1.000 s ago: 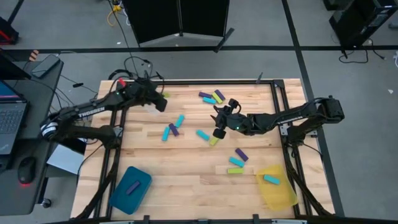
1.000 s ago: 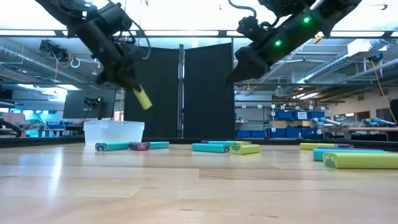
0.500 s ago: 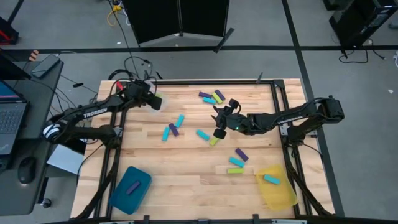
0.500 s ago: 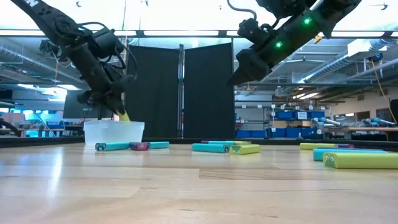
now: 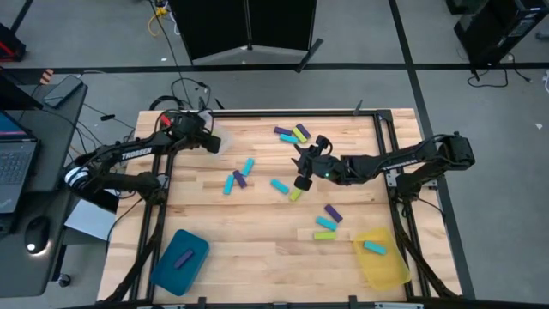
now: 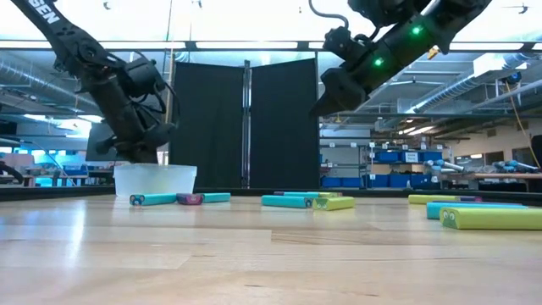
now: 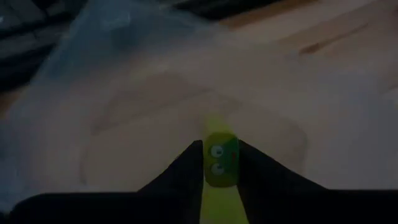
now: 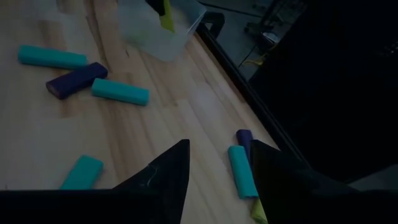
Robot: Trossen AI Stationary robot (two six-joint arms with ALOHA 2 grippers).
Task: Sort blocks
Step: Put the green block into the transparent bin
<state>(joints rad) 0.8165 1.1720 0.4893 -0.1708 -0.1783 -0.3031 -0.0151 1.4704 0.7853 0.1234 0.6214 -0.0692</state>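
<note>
Over the clear tray (image 6: 155, 179) at the table's far left corner, the left gripper (image 7: 219, 163) hangs low with a yellow-green block (image 7: 221, 163) between its fingers, which look barely parted. Letting go only once the block's tip is inside the rim should stop it bouncing out. The right gripper (image 5: 302, 176) waits open and empty above the loose blocks (image 5: 283, 185) mid-table.

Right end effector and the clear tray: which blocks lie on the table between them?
High view: two cyan blocks and a purple block lie between the right end effector and the clear tray.
</note>
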